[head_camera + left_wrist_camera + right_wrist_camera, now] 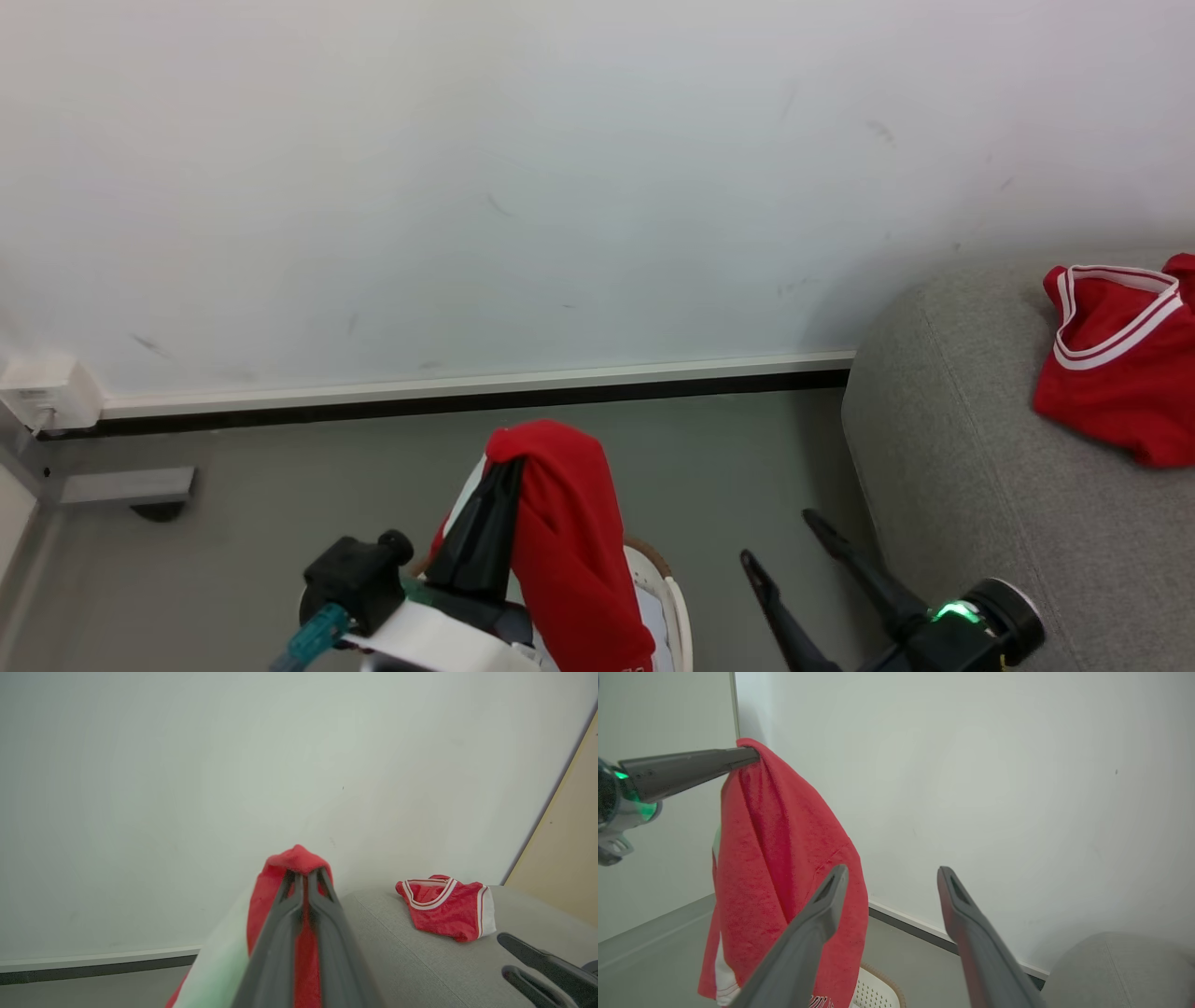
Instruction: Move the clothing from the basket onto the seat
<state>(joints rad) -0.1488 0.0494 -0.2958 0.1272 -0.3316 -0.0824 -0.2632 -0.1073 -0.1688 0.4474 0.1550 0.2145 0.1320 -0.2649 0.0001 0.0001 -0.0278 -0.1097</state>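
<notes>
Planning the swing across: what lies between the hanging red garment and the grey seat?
In the head view, the open right gripper over bare floor; nothing else separates the red garment from the seat.

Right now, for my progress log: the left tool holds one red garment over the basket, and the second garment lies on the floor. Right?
No. The second garment lies on the seat, not the floor, as the head view shows. The left tool does hold one red garment over the basket.

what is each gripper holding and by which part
Left gripper pinches the red garment at a bunched fold at its top; right gripper is open, empty.
</notes>
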